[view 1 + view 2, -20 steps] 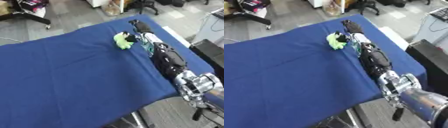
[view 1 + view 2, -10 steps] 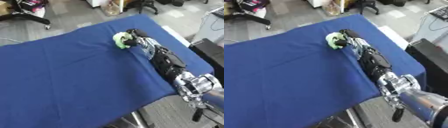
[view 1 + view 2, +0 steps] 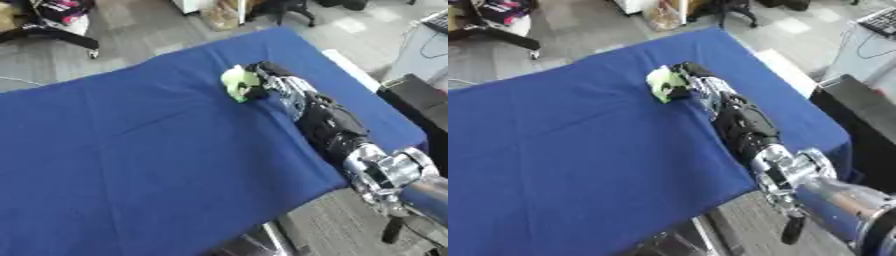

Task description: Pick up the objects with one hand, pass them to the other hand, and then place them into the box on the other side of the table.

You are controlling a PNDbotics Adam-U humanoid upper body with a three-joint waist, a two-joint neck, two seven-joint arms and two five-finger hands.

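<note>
A small light-green object (image 3: pixel 235 83) lies on the blue table cloth (image 3: pixel 131 150) toward the far right. My right hand (image 3: pixel 265 81) is at its right side with its black fingers curled around it. The right arm (image 3: pixel 328 125) stretches back across the table toward the lower right corner. The green object also shows in the right eye view (image 3: pixel 661 82). The left hand appears in neither view. No box is on the table.
The table's right edge (image 3: pixel 367 85) runs close beside the arm. Beyond the far edge stand office chair bases (image 3: pixel 52 30) and a cardboard box (image 3: pixel 219 15) on the floor. A dark case (image 3: pixel 420 95) sits off the table at right.
The right hand went from lying stretched out beside the green object to curling its fingers round it. The object has shifted slightly to the left.
</note>
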